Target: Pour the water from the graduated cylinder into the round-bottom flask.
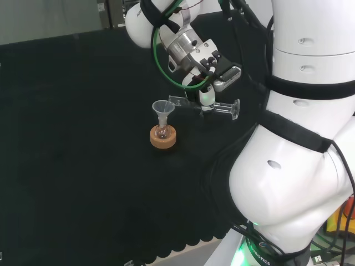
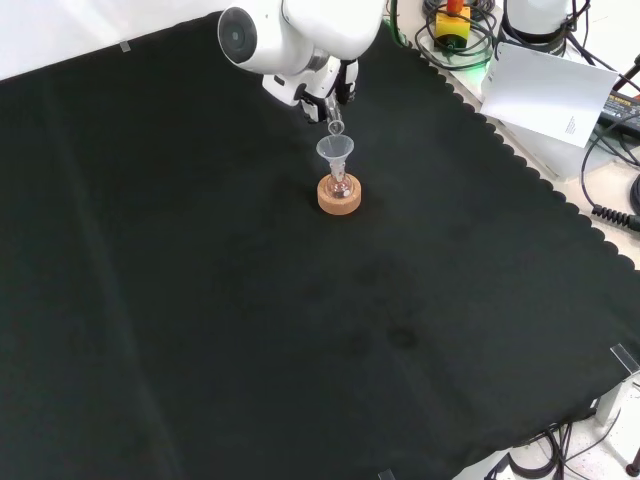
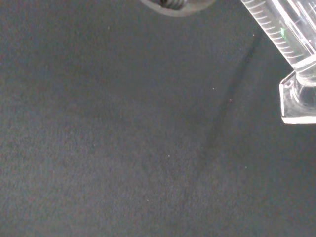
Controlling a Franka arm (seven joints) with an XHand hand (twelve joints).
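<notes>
Robot hand: the robot hand [image 1: 206, 95] hangs above the surface, its fingers curled round the middle of a clear graduated cylinder [image 1: 205, 106], as the head view shows.
Cylinder: it lies almost level, its base to the right in the head view and its mouth just over the rim of a funnel [image 1: 163, 108]. In the wrist view its ribbed tube and its base [image 3: 298, 101] show against the cloth.
Funnel and flask: the funnel stands in the neck of a small round flask [image 1: 162, 132], which sits in a cork ring [image 1: 163, 137] on the black surface [image 1: 83, 166].
Step, as judged: the pour is under way or close to its end; how much water is left cannot be told.
Risk: the lip sits at the funnel's edge, so a small sideways drift could send water onto the cloth.
Risk: a knock from the lip could tip the funnel or the light flask off the ring.
</notes>
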